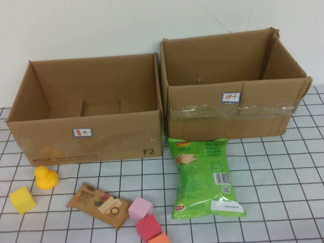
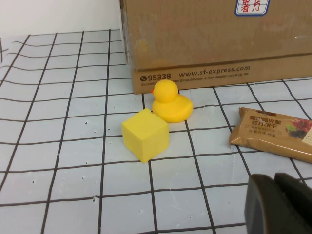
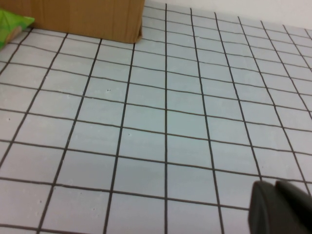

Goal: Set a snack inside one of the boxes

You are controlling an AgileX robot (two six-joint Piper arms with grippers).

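A green chip bag [image 1: 205,177] lies on the gridded table before the right cardboard box [image 1: 230,114]; its corner shows in the right wrist view [image 3: 12,24]. A brown wafer packet [image 1: 100,204] lies before the left box [image 1: 86,136], and also shows in the left wrist view [image 2: 275,132]. Both boxes are open on top and look empty. My left gripper [image 2: 278,204] is shut and empty, over the table near the packet. My right gripper [image 3: 280,207] is shut and empty over bare table to the right of the boxes. Neither arm shows in the high view.
A yellow duck [image 1: 46,177] and a yellow cube [image 1: 22,199] sit at the front left, also in the left wrist view as duck [image 2: 169,101] and cube [image 2: 145,134]. Pink [image 1: 140,208], red [image 1: 149,227] and orange [image 1: 159,238] cubes lie at the front centre.
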